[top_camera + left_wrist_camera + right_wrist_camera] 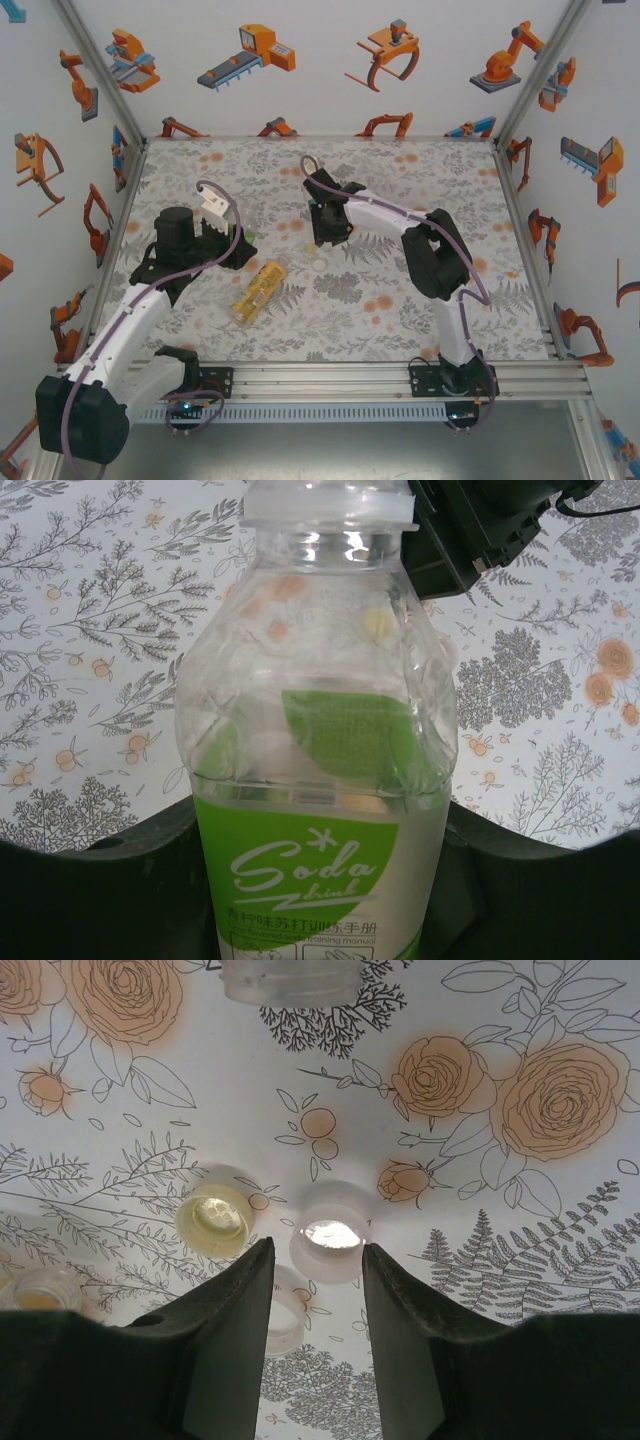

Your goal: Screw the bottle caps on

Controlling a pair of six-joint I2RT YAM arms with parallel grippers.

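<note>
Cap pick-up — clear bottle (pixel 320 780) clamped by left gripper (pixel 320 885), right gripper (pixel 318 1250), narrowly parted and empty, is poised above the whitish cap (pixel 330 1238), which must next be straddled and pinched.

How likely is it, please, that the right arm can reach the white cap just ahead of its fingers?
Probably yes: the white cap lies just beyond the right gripper, in line with the gap between its open jaws, nothing between them. The yellow cap sits close beside it.
</note>
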